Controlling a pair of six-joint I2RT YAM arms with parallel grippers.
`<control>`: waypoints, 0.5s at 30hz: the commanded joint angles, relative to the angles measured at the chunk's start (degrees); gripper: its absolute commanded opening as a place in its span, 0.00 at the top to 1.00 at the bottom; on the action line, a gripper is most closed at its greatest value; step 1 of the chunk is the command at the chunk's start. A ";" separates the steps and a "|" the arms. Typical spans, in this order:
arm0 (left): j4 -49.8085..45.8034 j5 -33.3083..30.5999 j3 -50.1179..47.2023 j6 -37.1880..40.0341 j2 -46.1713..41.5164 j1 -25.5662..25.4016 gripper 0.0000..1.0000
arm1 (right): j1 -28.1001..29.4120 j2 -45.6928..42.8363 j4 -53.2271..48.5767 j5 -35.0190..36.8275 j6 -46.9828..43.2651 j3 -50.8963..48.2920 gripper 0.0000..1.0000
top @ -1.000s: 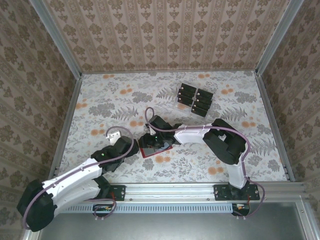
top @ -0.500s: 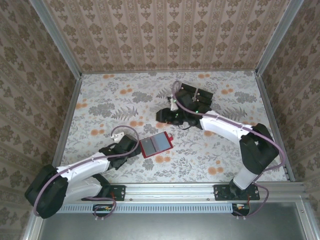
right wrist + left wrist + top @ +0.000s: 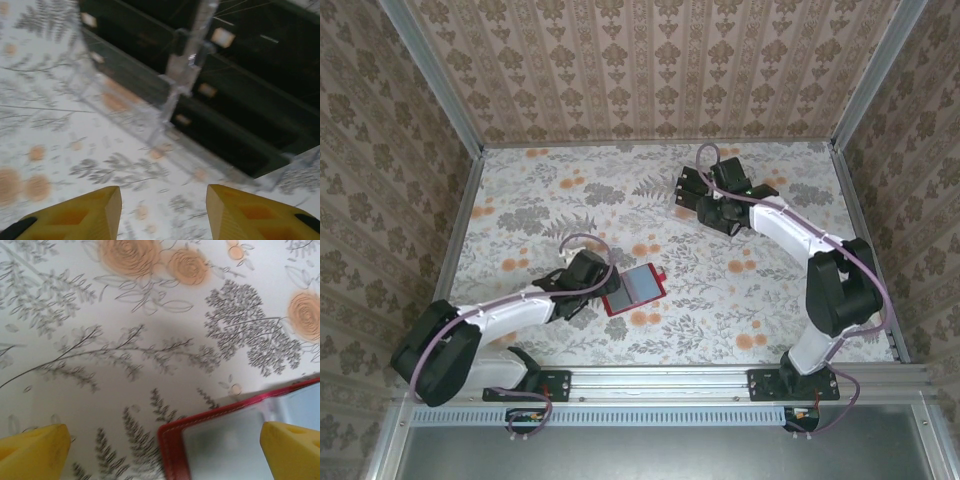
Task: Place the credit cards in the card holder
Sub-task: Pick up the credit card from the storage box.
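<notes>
The card holder [image 3: 634,288] is a red wallet lying open and flat, its pale grey inside facing up and a small snap tab on its right edge. My left gripper [image 3: 602,288] is open at its left edge. In the left wrist view a corner of the card holder [image 3: 220,440] lies between the spread yellow fingers [image 3: 35,452] of the left gripper [image 3: 165,457]. The credit cards [image 3: 689,186] are dark and stand in rows in a clear plastic stand [image 3: 728,222] at the back right. My right gripper [image 3: 710,203] hovers over them, open and holding nothing. Seen from the right wrist, the credit cards [image 3: 240,75] lie just beyond the right gripper [image 3: 162,215].
The clear stand [image 3: 172,90] has upright dividers between the card rows. Metal rails and patterned walls close in the floral table [image 3: 540,210] on three sides. Bare floral cloth lies between the wallet and the stand.
My right arm has swung from the card holder up and back to the stand of cards. The left gripper has slid right to the card holder's left edge, still open.
</notes>
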 commanded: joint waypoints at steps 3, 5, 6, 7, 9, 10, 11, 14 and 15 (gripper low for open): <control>4.25 4.30 3.74 2.54 4.69 1.09 0.00 | -0.03 5.29 -5.23 8.19 -8.20 3.61 0.51; 4.96 4.93 4.67 2.78 6.34 1.24 0.00 | -0.03 6.13 -5.10 9.47 -8.85 3.88 0.51; 5.30 5.24 5.08 2.94 7.14 1.28 0.00 | -0.06 6.48 -4.96 9.75 -9.20 4.02 0.51; 5.59 5.53 5.43 3.07 7.87 1.36 0.00 | -0.03 6.71 -4.97 9.98 -9.44 4.14 0.51; 6.64 6.39 6.19 3.09 9.54 1.56 0.00 | -0.07 7.22 -4.75 9.91 -9.99 4.25 0.51; 7.21 6.78 6.49 3.09 10.32 1.76 0.00 | -0.05 7.48 -4.68 9.98 -10.26 4.30 0.51; 7.93 7.36 6.90 3.16 11.27 1.94 0.00 | -0.08 7.70 -4.70 10.23 -10.54 4.40 0.51; 9.71 8.65 8.63 3.43 14.12 2.32 0.00 | -0.08 8.10 -4.57 10.44 -11.07 4.51 0.52; 10.22 9.14 9.41 3.59 15.23 2.42 0.00 | -0.05 8.19 -4.62 10.44 -11.15 4.55 0.52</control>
